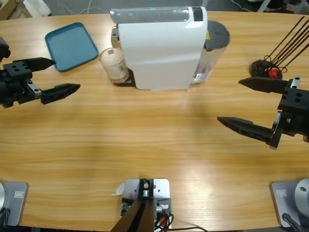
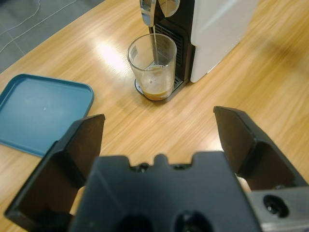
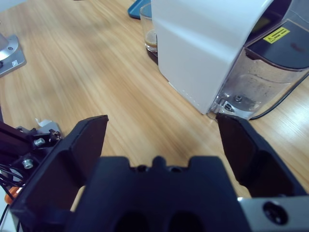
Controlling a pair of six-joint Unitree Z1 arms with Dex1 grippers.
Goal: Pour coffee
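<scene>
Coffee machine: a white machine (image 1: 161, 48) with a clear water tank (image 3: 263, 79) at its back stands at the far middle of the wooden counter (image 1: 145, 140).
Glass: a clear drinking glass (image 2: 153, 65) sits on the machine's drip tray, directly under the spout (image 2: 148, 12).
Coffee: a shallow layer of light brown coffee (image 2: 155, 89) lies in the bottom of the glass, with a thin stream running down from the spout into it.
Tray: an empty blue tray (image 1: 71, 46) lies flat on the counter just beside the glass, on the side away from the machine.
Left gripper: the left gripper (image 1: 58, 77) hovers over the counter, near the tray, jaws spread wide and holding nothing, pointed toward the glass.
Right gripper: the right gripper (image 1: 241, 104) hangs at the opposite end of the counter, well apart from the machine, jaws likewise spread and empty.
Stand: a small black stand (image 1: 264, 67) holding thin dark rods sits beyond the right gripper.
</scene>
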